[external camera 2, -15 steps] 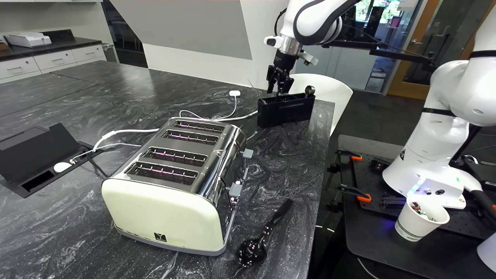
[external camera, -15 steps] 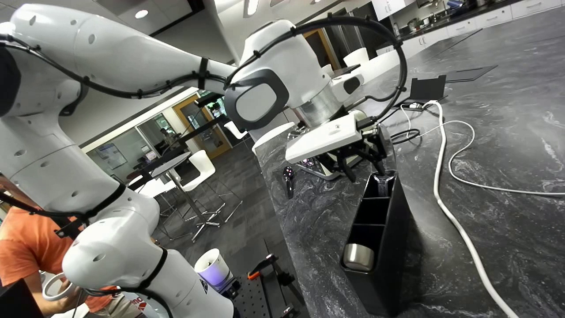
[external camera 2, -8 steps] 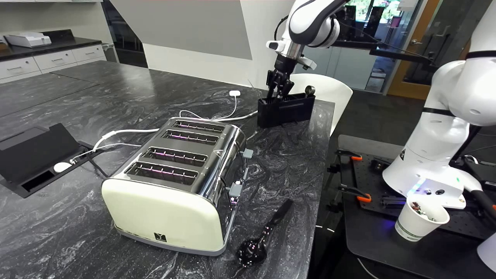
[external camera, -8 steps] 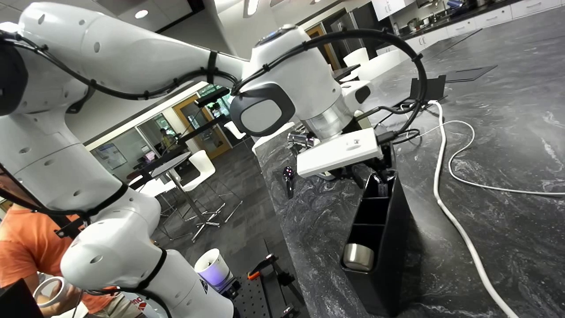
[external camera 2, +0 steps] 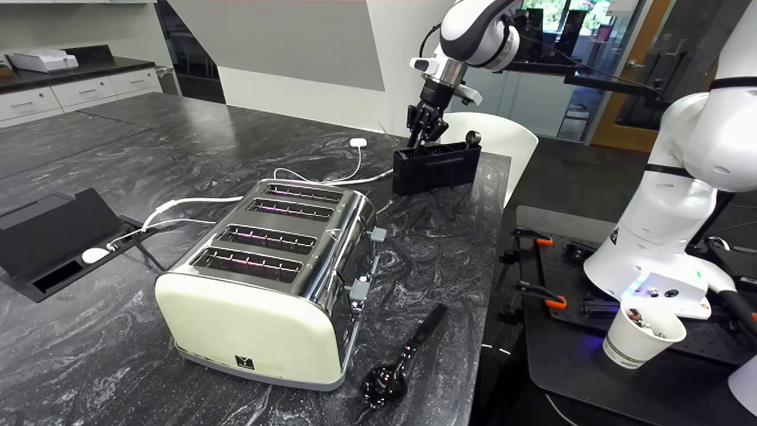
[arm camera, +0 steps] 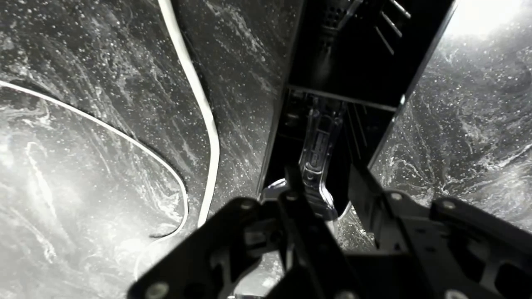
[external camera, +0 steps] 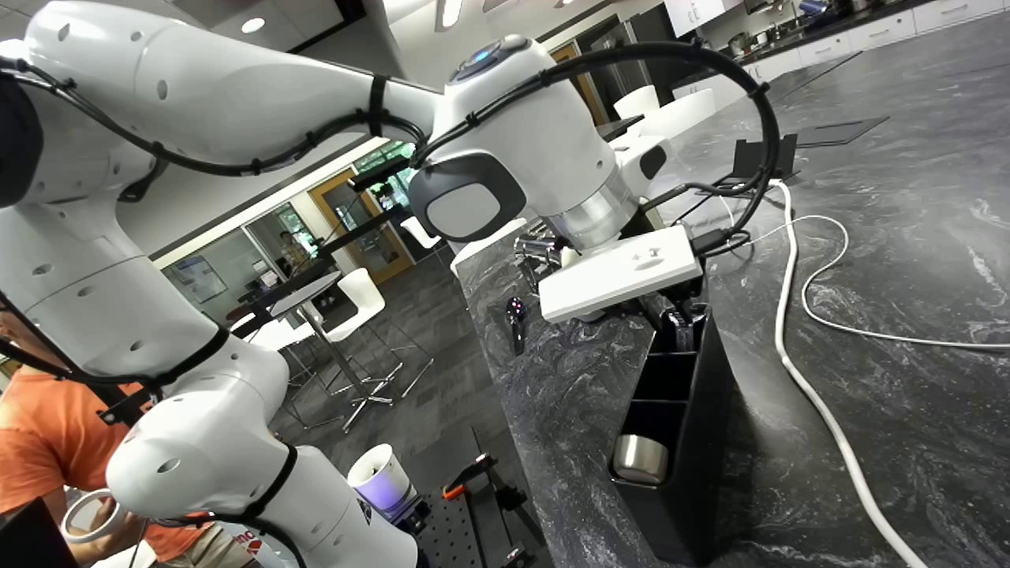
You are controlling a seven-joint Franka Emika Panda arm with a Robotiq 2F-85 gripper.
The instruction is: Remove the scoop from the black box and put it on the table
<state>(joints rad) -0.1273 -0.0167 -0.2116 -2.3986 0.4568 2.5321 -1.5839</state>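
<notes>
The scoop [arm camera: 318,153] looks clear and silvery. It stands in the end compartment of the black box [arm camera: 345,97] and also shows in an exterior view [external camera: 683,335]. The black box stands on the dark veined table in both exterior views [external camera: 714,442] [external camera 2: 437,171]. My gripper [arm camera: 326,178] is open at the scoop's upper part, one finger on each side, with a gap at the right finger. I cannot tell whether the left finger touches the scoop. In an exterior view the gripper [external camera 2: 419,142] is right at the box's top; the table [external camera 2: 443,236] spreads around it.
A round silvery piece [external camera: 641,457] sits in the box's opposite end. A cream toaster [external camera 2: 254,331] and a shiny black ladle [external camera 2: 408,355] lie on the same table. A thick white cable [arm camera: 212,141] runs beside the box. The table's edge is close to the box.
My gripper has come down toward the box's end compartment and tilted a little. Its fingertips are lower, at the box's rim. The box and scoop have not visibly moved.
</notes>
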